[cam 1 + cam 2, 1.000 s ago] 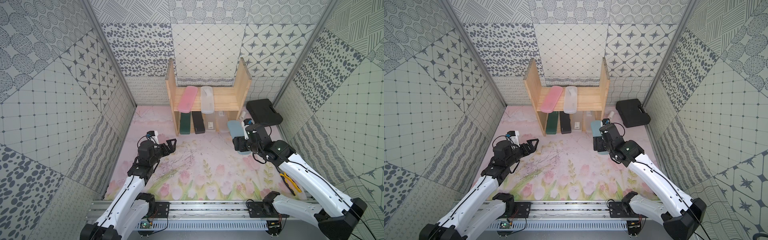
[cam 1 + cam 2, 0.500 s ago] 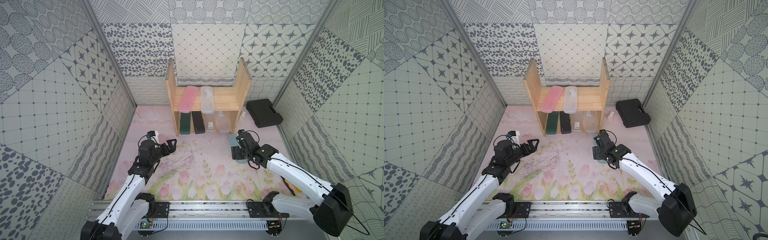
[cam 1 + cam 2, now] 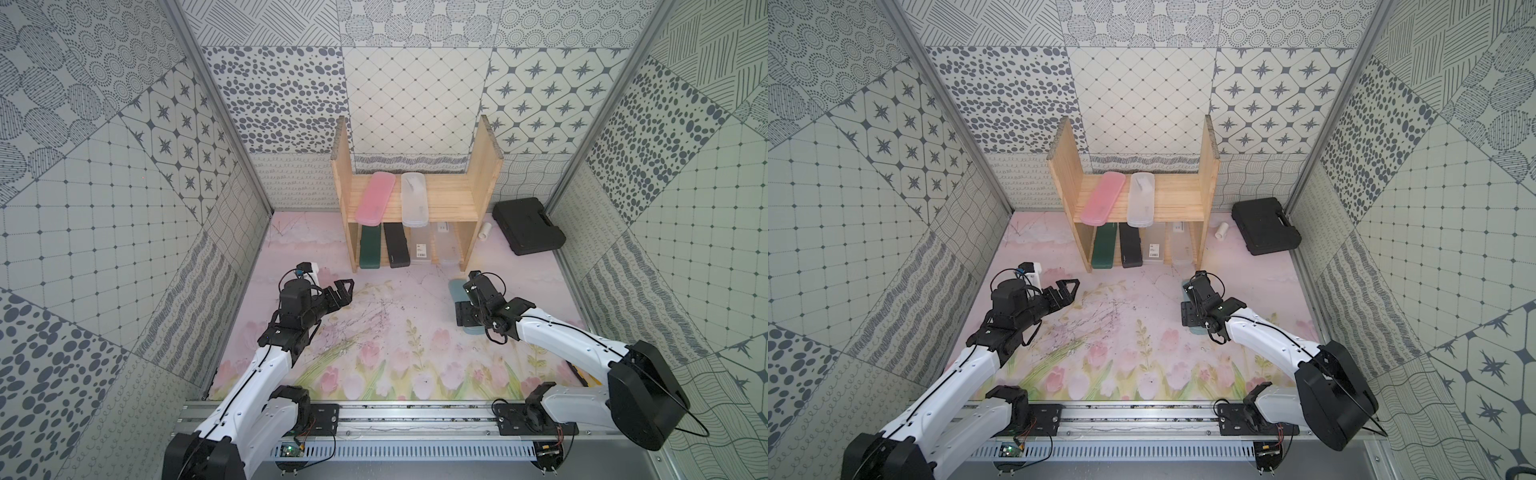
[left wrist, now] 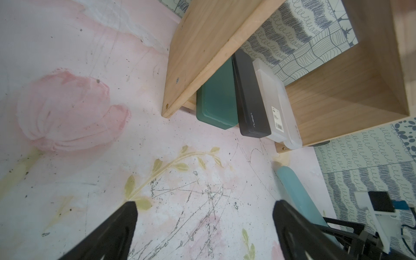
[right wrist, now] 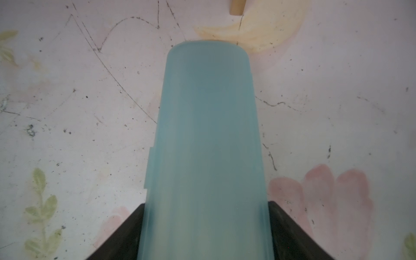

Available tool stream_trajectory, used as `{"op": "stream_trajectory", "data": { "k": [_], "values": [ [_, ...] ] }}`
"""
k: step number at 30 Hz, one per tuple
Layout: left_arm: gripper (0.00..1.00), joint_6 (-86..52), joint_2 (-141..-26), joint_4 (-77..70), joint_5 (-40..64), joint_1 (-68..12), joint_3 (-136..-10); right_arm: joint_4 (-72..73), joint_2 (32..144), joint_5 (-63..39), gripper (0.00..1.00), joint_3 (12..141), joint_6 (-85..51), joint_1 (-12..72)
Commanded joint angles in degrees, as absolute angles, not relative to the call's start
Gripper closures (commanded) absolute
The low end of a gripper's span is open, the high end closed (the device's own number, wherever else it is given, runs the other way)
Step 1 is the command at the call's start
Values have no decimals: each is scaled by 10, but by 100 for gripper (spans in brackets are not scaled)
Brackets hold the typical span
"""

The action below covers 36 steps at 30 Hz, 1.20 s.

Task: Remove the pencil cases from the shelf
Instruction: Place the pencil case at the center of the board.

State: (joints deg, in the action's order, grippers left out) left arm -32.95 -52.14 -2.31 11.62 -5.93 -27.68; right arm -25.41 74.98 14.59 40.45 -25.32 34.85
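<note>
Right arm has lowered almost straight down in front of the shelf's right foot over the last second, bringing the frosted blue slim plastic pencil case (image 5: pixel 207 126) with it. Left arm has not moved.

Left gripper (image 4: pixel 204 203): jaws wide apart and empty, hovering over the pink flowered mat (image 3: pixel 374 332), well short of the shelf.

Light pine two-tier shelf (image 3: pixel 484 178): six cases remain.
- Upper board: pink translucent case (image 3: pixel 375 198) and frosted-clear case (image 3: pixel 414 198) side by side, both overhanging the front edge.
- Lower tier, left to right: dark green case (image 3: pixel 370 249), black case (image 3: pixel 396 249), clear case with barcode label (image 3: pixel 422 247), plain clear case (image 3: pixel 448 248), packed close.

Right gripper (image 3: pixel 467 318): clamped across the blue case's width, toward its near end. Most of the case's length sticks out ahead of the fingers, pointing at the shelf. The case is off the shelf, low over the mat in front of the right side panel. Whether it touches the mat, cannot tell.

Risks, as judged:
- The grip is off-centre on smooth plastic, so the long free end could sag or pivot.
- The far end lies near the shelf foot, so any forward motion could knock it.
- A bumped shelf could tip the overhanging upper cases.
</note>
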Motion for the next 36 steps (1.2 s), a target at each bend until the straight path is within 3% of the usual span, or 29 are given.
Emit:
{"op": "stream_trajectory", "data": {
  "k": [1, 19, 30, 36],
  "values": [
    [1, -328, -524, -48, 119, -60, -284, -186, 764, 151, 25, 394, -265, 353],
    [1, -329, -538, -57, 121, -60, -281, -145, 841, 177, 17, 374, -285, 366],
    [1, -329, -531, -52, 120, -60, -281, -176, 859, 190, 4, 398, -297, 364],
    [1, -330, -530, -50, 119, -60, -281, -195, 895, 171, 3, 430, -301, 341]
  ]
}}
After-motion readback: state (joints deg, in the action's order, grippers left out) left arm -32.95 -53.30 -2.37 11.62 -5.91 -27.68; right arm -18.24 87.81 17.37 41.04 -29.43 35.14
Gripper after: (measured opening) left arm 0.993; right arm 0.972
